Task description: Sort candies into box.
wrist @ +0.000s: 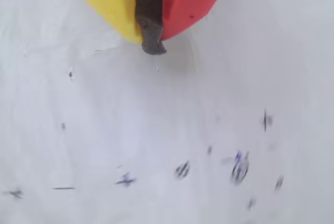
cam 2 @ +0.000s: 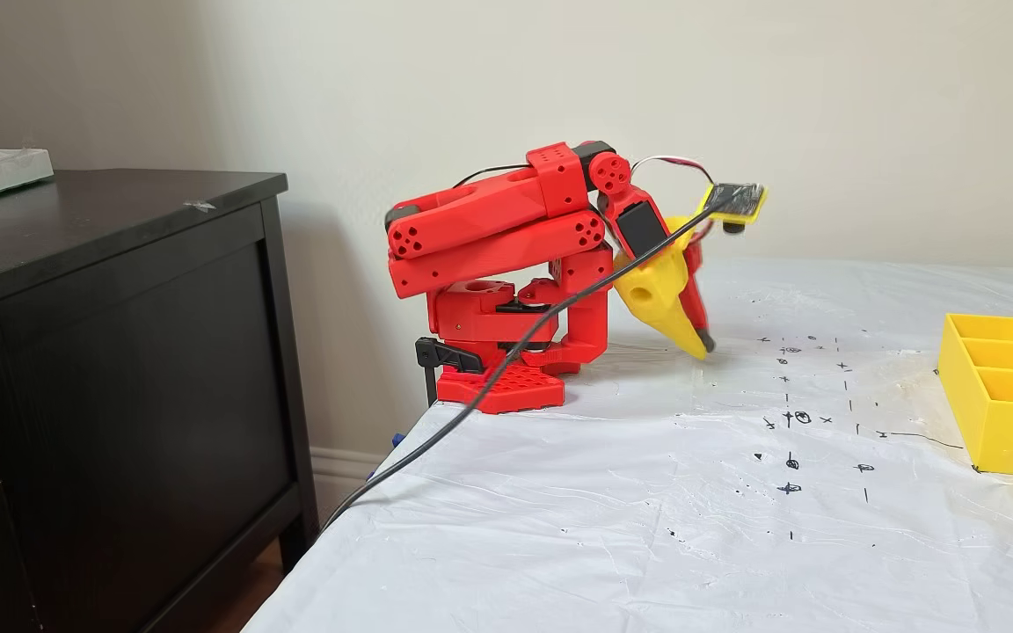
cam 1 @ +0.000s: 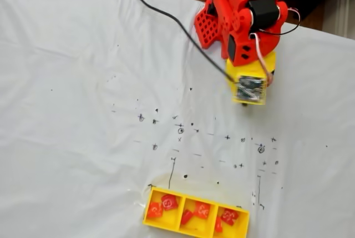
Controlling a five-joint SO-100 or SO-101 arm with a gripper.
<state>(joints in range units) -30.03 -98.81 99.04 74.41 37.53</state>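
Six small square wrapped candies (cam 1: 169,202), orange-red and deeper red, sit in the shallow bright yellow plastic three-compartment box (cam 1: 145,216), two per compartment, at the bottom edge of the top-down fixed view. Side fixed view puts the box (cam 2: 1002,431) at the far right of the white sheet-covered surface (cam 2: 647,527), well apart from the arm.

Red printed arm (cam 2: 506,229) is folded over its base, gripper (cam 2: 702,345) pointing down, tips just above the sheet. Wrist view: yellow and red fingers (wrist: 188,4) clenched together on the dark pad between them, nothing grasped.

Between gripper and box: only black pen marks (cam 1: 180,131) on the sheet. Black cable (cam 2: 471,396) runs off the surface's left edge from the arm. Dark wooden cabinet (cam 2: 120,396) stands left of the surface.
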